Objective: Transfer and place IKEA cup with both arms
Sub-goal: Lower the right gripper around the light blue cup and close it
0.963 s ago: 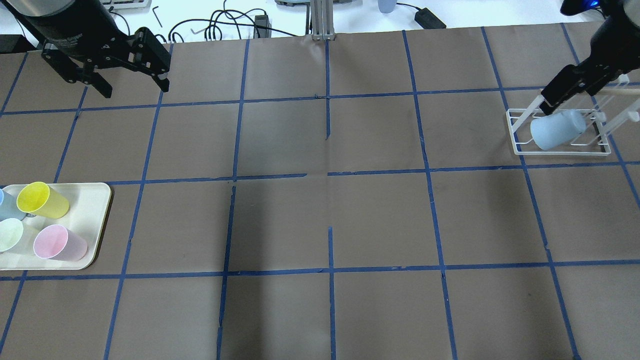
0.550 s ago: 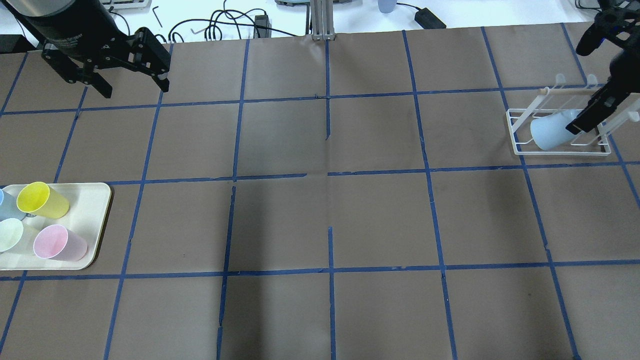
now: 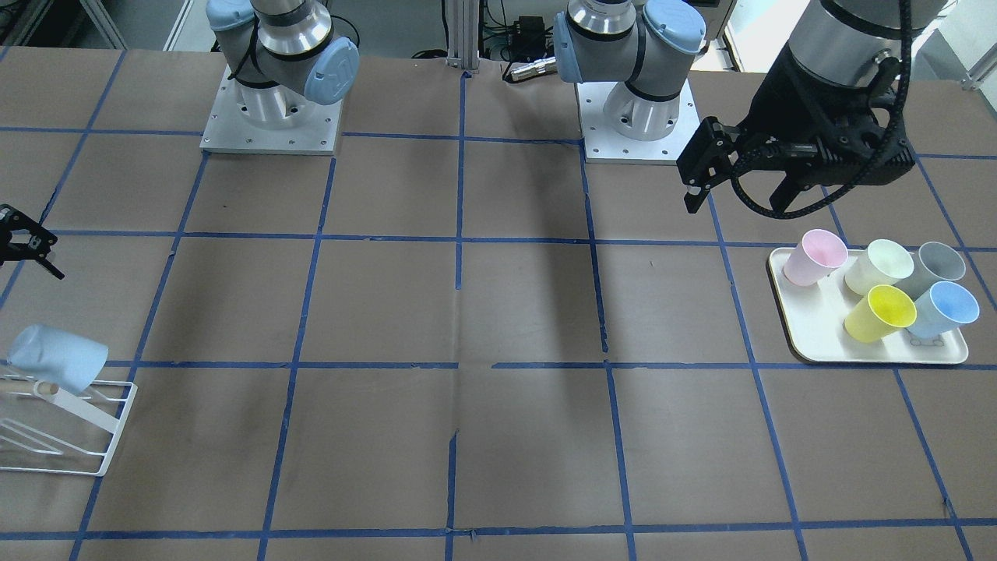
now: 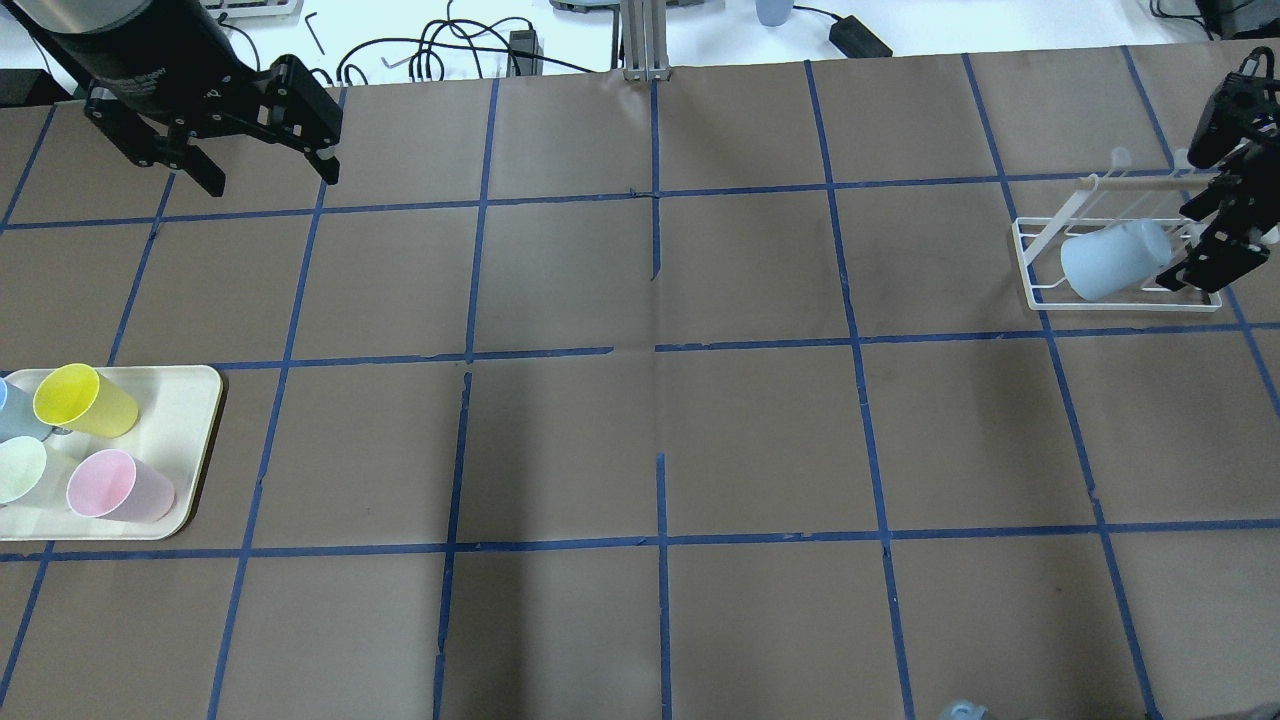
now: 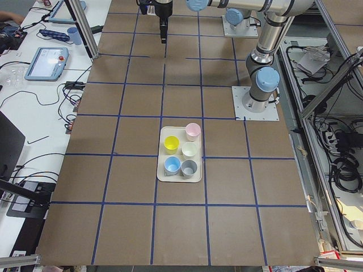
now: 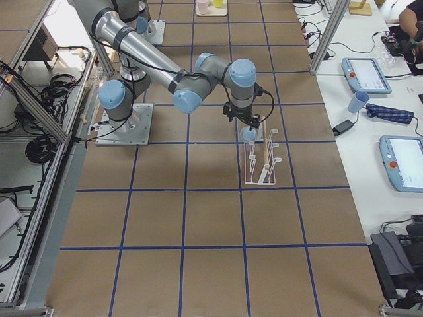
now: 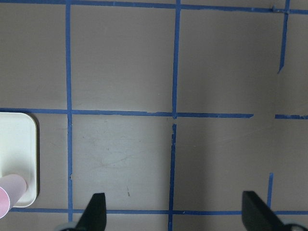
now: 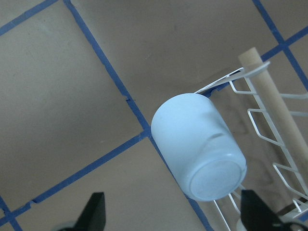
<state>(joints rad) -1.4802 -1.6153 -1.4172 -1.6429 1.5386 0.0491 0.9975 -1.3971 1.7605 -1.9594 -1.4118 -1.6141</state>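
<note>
1. Right wrist-mounted: seeing IKEA cup sitting inverted, tilted on rack.
2. Reading right hand released, just beside cup; left hand released, hovering near tray.
3. Keeping fingers wide, avoiding wooden bar and cup.

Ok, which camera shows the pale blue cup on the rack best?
The right wrist-mounted view: the pale blue cup sits large, centred, tipped on the wire rack, base toward the camera. Overhead and front-facing show it small at the frame's edge; exterior right shows it tiny; the others miss it.
</note>
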